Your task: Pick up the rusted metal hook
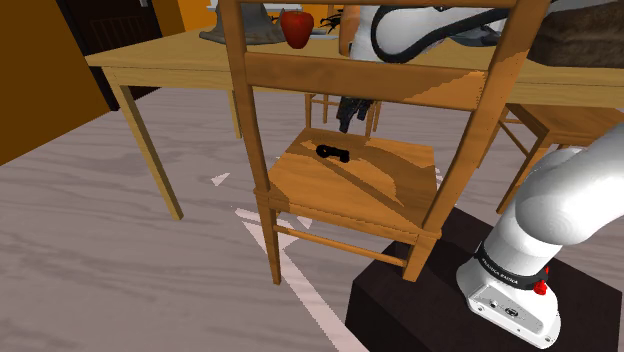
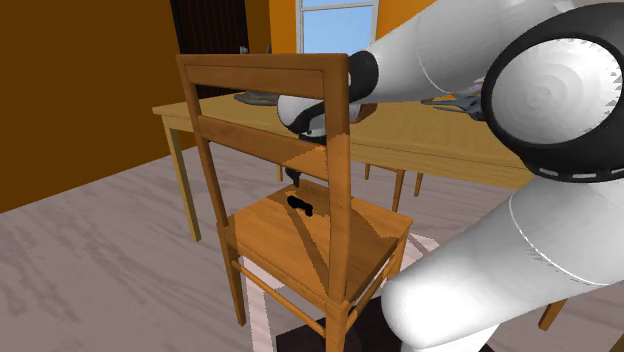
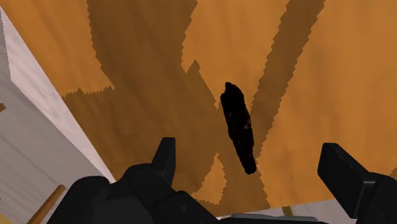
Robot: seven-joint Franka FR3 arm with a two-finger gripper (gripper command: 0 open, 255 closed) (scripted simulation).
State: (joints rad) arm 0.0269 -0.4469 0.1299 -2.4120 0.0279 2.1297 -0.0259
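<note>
A small dark hook (image 1: 332, 152) lies on the wooden chair seat (image 1: 385, 185), toward its far side. The same hook (image 2: 300, 206) lies on the seat in the second exterior view, and in the wrist view the hook (image 3: 238, 127) is a slim black piece lying lengthwise between the fingers. My black gripper (image 1: 352, 113) hangs above the seat, just behind the chair's backrest, a short way over the hook. My gripper (image 3: 251, 167) is open: its fingers (image 3: 164, 158) stand wide apart and touch nothing.
The chair's tall backrest (image 1: 360, 75) frames the arm closely on both sides. Behind it stands a wooden table (image 1: 170, 50) carrying a red apple (image 1: 296, 27) and other items. A second chair (image 1: 560, 120) is at the shoulder view's right. My stand (image 1: 420, 310) sits against the chair's back.
</note>
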